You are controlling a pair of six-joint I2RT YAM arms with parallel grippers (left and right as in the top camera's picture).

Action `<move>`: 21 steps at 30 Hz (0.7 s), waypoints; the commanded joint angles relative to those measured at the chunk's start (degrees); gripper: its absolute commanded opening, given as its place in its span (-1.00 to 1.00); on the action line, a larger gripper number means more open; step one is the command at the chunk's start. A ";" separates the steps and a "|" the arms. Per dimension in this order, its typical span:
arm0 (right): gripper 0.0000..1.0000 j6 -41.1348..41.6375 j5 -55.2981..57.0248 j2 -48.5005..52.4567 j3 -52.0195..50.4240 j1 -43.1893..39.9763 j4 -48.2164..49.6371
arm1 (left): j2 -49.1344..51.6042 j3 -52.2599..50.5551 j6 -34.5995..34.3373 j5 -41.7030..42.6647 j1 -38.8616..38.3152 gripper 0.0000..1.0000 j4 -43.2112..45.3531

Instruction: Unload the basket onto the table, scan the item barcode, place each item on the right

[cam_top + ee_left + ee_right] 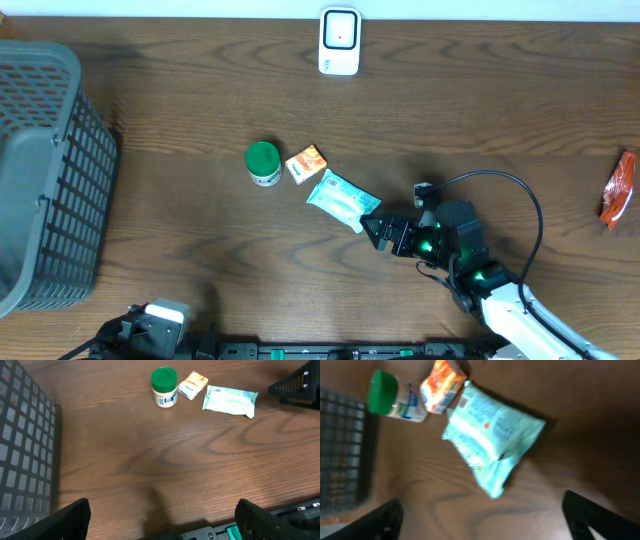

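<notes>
Standing well apart: grey basket, capped jar.

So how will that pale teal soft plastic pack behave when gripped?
The pale teal soft plastic pack is probably floppy: its film looks creased, with a crimped end. It lies flat, so rolling seems unlikely. Smooth film may slip.

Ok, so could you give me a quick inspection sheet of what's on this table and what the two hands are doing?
Surface: brown wooden table, no spills seen.
Job's things: teal packet lying flat, barcode face up; white scanner at the far edge.
Clutter: green-lidded jar, orange box, red packet, grey basket.
Hands: right hand open close to the teal packet, holding nothing; left hand open, empty.
Cables: black cable looping above the right arm.
Surroundings: nothing seen.
</notes>
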 commanded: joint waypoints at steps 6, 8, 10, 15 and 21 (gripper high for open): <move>0.99 -18.36 3.52 12.09 9.42 -2.64 0.02 | -0.42 0.13 0.31 0.72 -0.33 0.85 -0.09; 0.99 -22.67 -1.99 17.38 13.38 -2.64 -0.07 | -0.42 0.13 0.31 0.74 -0.33 0.85 -0.09; 0.98 -26.43 -7.58 22.27 16.76 -2.64 -0.57 | -0.42 0.13 0.31 0.72 -0.33 0.85 -0.09; 0.99 -31.95 -9.55 32.48 22.25 -3.32 -6.01 | -0.42 0.13 0.31 0.72 -0.33 0.85 -0.09; 0.98 -40.59 -15.50 35.93 22.95 -3.56 -11.76 | -0.42 0.13 0.31 0.72 -0.33 0.86 -0.09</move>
